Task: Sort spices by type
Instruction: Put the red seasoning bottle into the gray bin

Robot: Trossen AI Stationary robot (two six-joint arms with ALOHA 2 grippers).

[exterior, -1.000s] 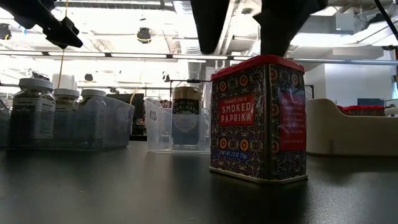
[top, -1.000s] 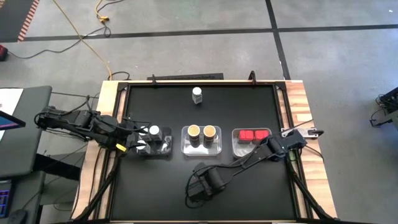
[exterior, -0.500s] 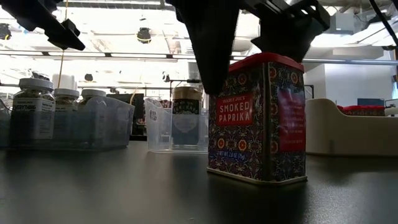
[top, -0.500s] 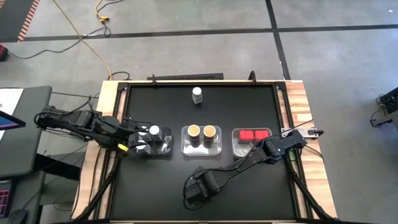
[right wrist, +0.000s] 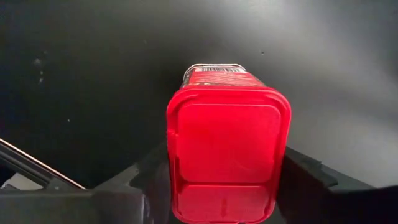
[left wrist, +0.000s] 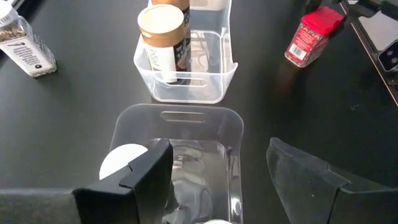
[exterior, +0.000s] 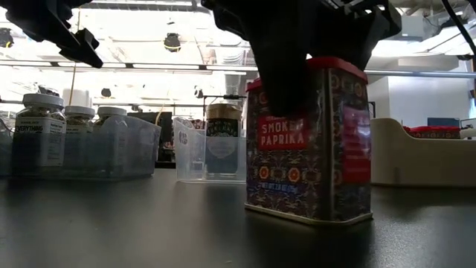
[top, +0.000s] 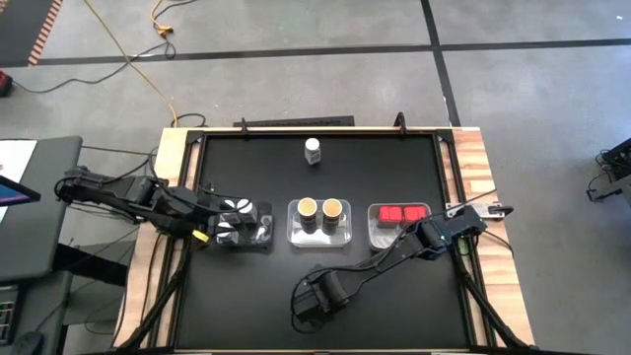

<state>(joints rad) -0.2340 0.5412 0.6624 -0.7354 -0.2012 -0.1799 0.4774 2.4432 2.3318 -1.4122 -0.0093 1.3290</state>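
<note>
My right gripper [right wrist: 227, 186] is clamped on the red paprika tin [exterior: 309, 141] at the table's [top: 394, 296] near middle; from above, the arm hides the tin. My left gripper [left wrist: 217, 180] hangs part-open over the left tray [left wrist: 180, 124], whose white-capped jars [top: 232, 217] it partly covers.

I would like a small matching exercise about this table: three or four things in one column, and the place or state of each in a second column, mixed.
Things:
1. paprika tin
2. lone white-capped jar
3. tan-topped jars
4. left gripper

Places or states:
A. in the middle tray
B. over the left tray, fingers apart
C. alone near the table's far edge
D. between the right gripper's fingers

Pairs: 1-D, 2-C, 3-A, 4-B
</note>
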